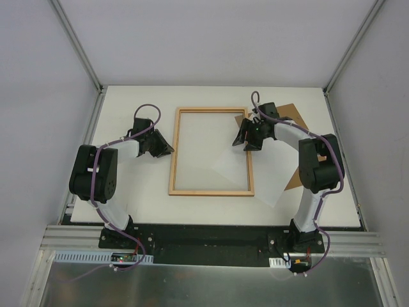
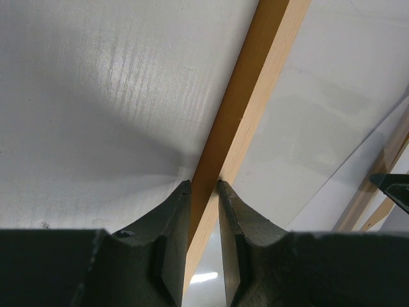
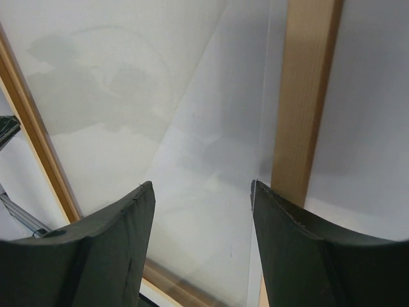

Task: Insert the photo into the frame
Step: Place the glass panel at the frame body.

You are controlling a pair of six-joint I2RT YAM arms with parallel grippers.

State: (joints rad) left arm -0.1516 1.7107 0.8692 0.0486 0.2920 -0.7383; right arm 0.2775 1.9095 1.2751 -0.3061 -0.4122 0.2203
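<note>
The wooden frame [image 1: 211,110] with its clear pane lies flat mid-table. My left gripper [image 1: 167,149] is at its left rail; in the left wrist view the fingers [image 2: 204,185] straddle and pinch that rail [image 2: 255,83]. The photo [image 1: 271,179] lies white side up at the right. One corner passes beneath the frame's right rail and shows through the pane [image 3: 217,141]. My right gripper [image 1: 243,141] is open and empty, hovering over the pane just inside the right rail [image 3: 303,96], fingers wide apart [image 3: 203,192].
A brown backing board [image 1: 295,115] lies at the back right, partly under the right arm. White walls with metal posts close in the table on three sides. The frame's far rail [image 3: 32,128] shows in the right wrist view.
</note>
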